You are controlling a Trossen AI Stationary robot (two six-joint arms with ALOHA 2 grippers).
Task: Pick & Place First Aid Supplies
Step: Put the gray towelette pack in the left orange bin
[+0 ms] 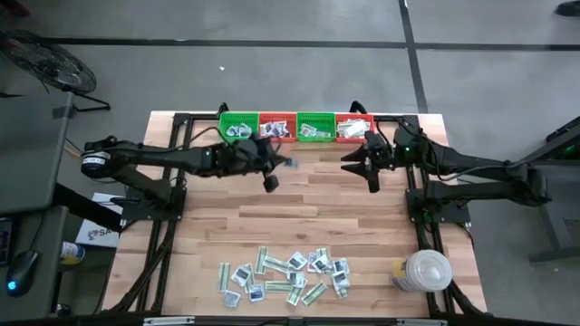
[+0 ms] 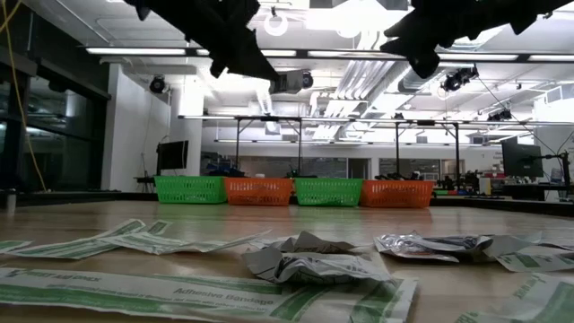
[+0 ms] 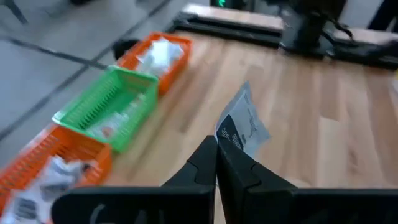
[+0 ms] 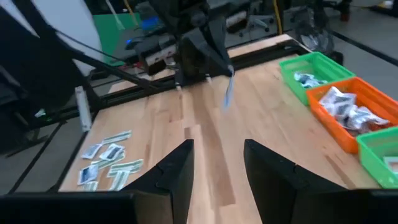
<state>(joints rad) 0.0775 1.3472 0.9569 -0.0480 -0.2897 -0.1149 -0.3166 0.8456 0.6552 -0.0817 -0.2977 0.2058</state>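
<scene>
Sorting puts our left gripper (image 3: 216,163), pinching a packet (image 3: 241,126), beside the baskets (image 3: 109,109); our right gripper (image 4: 217,163) waits spread.

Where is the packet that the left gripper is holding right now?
In the high view the packet hangs pinched in the shut left gripper, above the table's far middle, just in front of the row of baskets.

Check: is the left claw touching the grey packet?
Touching. The left wrist view shows the left claw shut on the grey packet, pinching its lower edge.
</scene>
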